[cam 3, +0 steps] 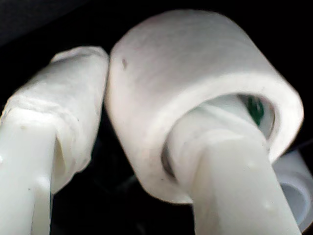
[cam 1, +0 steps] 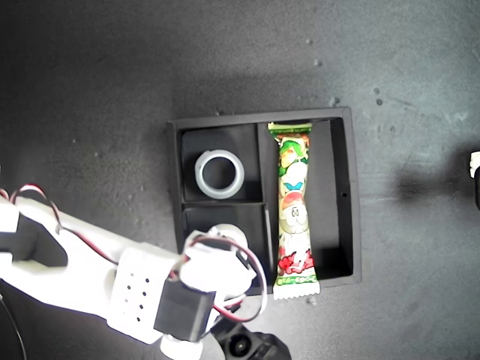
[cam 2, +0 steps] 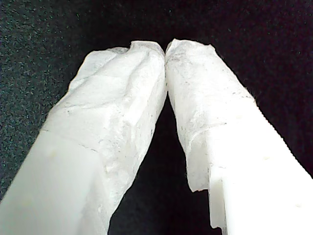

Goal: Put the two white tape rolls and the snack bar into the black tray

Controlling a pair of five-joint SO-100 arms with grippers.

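Dark speckled tabletop (cam 1: 112,82) under black tray (cam 1: 341,114)

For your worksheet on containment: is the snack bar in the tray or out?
In: the snack bar lies along the black tray's long compartment, one crimped end overhanging the wall.

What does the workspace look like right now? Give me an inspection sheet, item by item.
Surface: dark mat with pale specks.
Black tray: snack bar in the long compartment, one end overhanging the wall.
Larger tape roll: flat in one small compartment.
Smaller tape roll: held over the other small compartment, one finger through its centre.
Clutter: nothing seen.
My first gripper: shut, empty, over bare mat.
My second gripper: shut on the smaller roll.
Cables: red and black wires looped on the arm.
Surroundings: white object at the exterior view's right edge.
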